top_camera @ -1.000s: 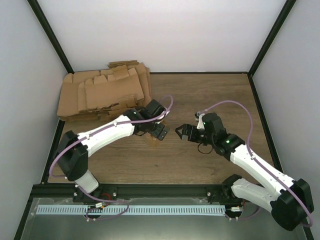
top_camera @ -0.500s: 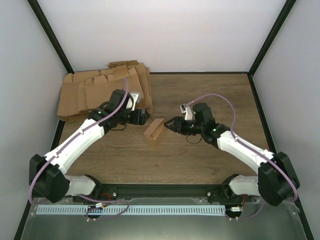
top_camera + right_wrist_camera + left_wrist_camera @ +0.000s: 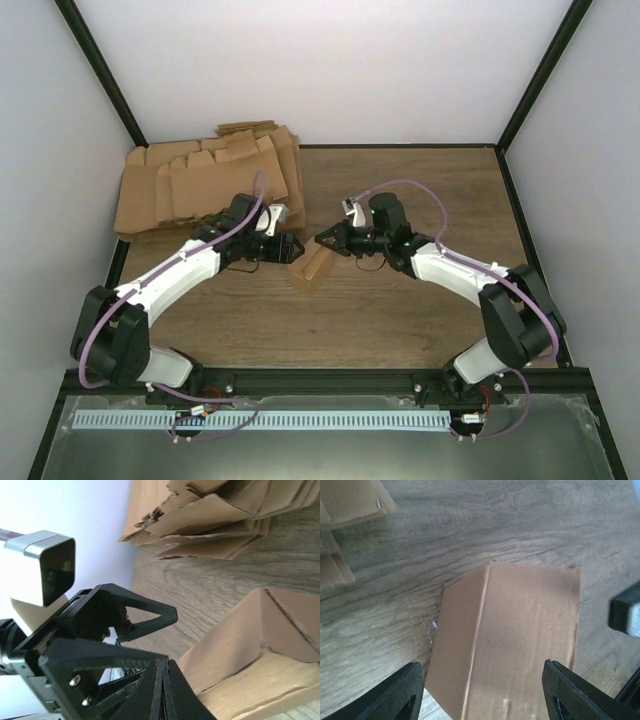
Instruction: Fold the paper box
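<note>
Right claw has snapped its fingers together at the 1 o'clock corner of the paper box, mid-table. Left claw has swung in from 10 o'clock, with its fingers apart just short of the box. Folding can probably start now.

Left arm: extended forward and inward, wrist turned toward centre.
Left pincer: jaws apart, pointing right.
Right arm: extended forward-left, forearm low.
Right pincer: fingers pressed together, pointing left, near the other.
</note>
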Available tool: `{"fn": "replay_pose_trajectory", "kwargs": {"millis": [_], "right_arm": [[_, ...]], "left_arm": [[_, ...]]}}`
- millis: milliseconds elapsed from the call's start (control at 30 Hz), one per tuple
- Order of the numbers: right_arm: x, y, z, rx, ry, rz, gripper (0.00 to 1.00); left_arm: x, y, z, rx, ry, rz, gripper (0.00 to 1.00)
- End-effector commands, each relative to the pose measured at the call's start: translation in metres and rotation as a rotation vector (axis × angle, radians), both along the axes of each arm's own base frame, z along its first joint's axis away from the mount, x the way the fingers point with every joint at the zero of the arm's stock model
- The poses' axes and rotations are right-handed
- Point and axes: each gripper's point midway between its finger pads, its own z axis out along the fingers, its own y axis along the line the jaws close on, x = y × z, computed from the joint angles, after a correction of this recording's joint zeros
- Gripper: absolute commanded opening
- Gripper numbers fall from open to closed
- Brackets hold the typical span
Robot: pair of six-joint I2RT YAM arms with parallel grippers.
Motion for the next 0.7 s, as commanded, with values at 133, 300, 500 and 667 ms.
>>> {"fn": "replay_pose_trajectory", "kwargs": {"millis": [133, 300, 500, 667], "right_arm": [[0.000, -0.001, -0.032, -0.010, 0.050, -0.005, 0.01], [-0.001, -0.004, -0.053, -0.040, 0.085, -0.014, 0.01], [-0.004, -0.009, -0.065, -0.064, 0.098, -0.029, 0.01], [-0.003, -0.006, -0.055, -0.051, 0.066, -0.010, 0.01]], "left_arm": [[-0.005, -0.011, -0.012, -0.065, 0.024, -0.040, 0.69], [-0.011, -0.013, -0.030, -0.073, 0.064, -0.050, 0.68], [-0.016, -0.012, -0.048, -0.063, 0.099, -0.057, 0.67], [-0.017, -0.011, -0.053, -0.051, 0.108, -0.056, 0.67]]}}
